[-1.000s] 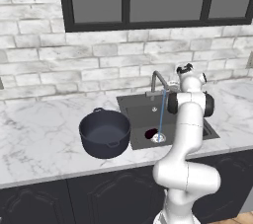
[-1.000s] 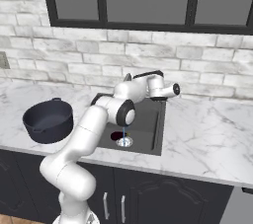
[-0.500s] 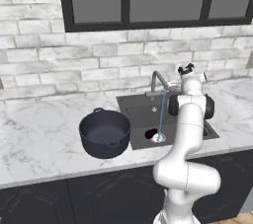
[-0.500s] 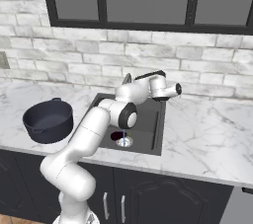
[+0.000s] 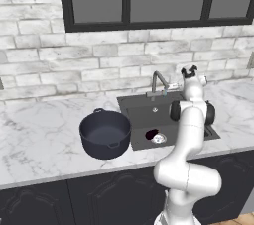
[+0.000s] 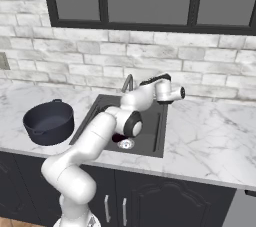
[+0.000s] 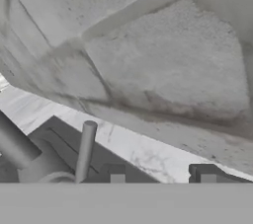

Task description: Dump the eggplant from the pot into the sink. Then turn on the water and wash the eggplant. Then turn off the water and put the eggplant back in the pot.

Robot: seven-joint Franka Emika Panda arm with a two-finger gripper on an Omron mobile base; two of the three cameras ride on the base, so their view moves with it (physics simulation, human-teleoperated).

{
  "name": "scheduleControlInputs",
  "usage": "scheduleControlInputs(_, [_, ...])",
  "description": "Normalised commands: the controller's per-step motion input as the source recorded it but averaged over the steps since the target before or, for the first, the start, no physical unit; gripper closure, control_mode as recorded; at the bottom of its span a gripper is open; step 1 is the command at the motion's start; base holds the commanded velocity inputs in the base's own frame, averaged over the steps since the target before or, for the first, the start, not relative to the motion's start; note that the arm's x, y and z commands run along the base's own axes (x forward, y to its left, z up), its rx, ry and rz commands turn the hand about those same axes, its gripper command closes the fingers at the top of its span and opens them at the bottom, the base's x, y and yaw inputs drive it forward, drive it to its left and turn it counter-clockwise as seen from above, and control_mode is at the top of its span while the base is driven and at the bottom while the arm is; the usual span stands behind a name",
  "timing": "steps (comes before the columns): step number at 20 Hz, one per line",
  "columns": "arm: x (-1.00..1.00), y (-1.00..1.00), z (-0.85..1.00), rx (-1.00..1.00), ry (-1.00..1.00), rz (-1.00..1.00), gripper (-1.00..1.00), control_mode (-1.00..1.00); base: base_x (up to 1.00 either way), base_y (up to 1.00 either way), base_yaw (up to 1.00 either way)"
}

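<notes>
The pot [image 5: 105, 133] is sitting upright on the marble worktop [image 5: 39, 135], left of centre in the left base view, just beside the sink [image 5: 149, 116] w/ its near handle facing front. In the right base view the pot [image 6: 48, 122] is showing at mid left, close to the sink [image 6: 155, 131] edge, looking empty inside.

The eggplant [image 5: 150, 134] is lying at the bottom of the sink, a small dark maroon blob right next to the silver drain [image 5: 158, 139], centre of the frame. In the right base view the eggplant [image 6: 118, 138] is peeking out just under the arm's dark elbow joint, touching or nearly touching the drain [image 6: 125, 144].

The faucet [image 5: 158, 81] is standing at the back rim of the sink, above centre; no water is running. The arm is reaching up and over the sink, w/ the gripper [image 5: 189, 72] sitting at the right of the faucet, near its base lever. In the right base view the gripper [image 6: 154, 79] is hovering just right of the faucet [image 6: 128, 83], upper centre.

In the hand view the fingertips [image 7: 116, 173] are poking up at bottom centre, well apart, so the gripper is open w/ nothing in it. A slim grey lever [image 7: 84, 151] is standing at lower left, just left of them, apart from both tips. Brick wall [image 7: 163, 65] is taking up the upper part.
</notes>
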Motion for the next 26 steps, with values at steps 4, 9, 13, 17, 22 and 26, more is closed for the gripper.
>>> scheduleControlInputs(4, [0.08,0.25,0.38,0.0,-0.09,0.08,-1.0,-1.0,0.0,0.0,0.0])
scheduleControlInputs(9, [-0.72,-0.32,0.86,0.0,-0.01,-0.01,-1.0,-1.0,0.0,0.0,0.0])
scheduleControlInputs(13, [-1.0,-0.46,1.0,0.0,0.0,-0.09,-1.0,-1.0,0.0,0.0,0.0])
scheduleControlInputs(17, [-1.0,-0.24,0.9,0.0,0.0,-0.12,-1.0,-1.0,0.0,0.0,0.0])
scheduleControlInputs(22, [-1.0,0.11,0.29,0.02,0.05,-0.2,-1.0,-1.0,0.0,0.0,0.0])
scheduleControlInputs(26, [-1.0,0.43,0.0,0.0,0.16,-0.25,-1.0,-1.0,0.0,0.0,0.0])
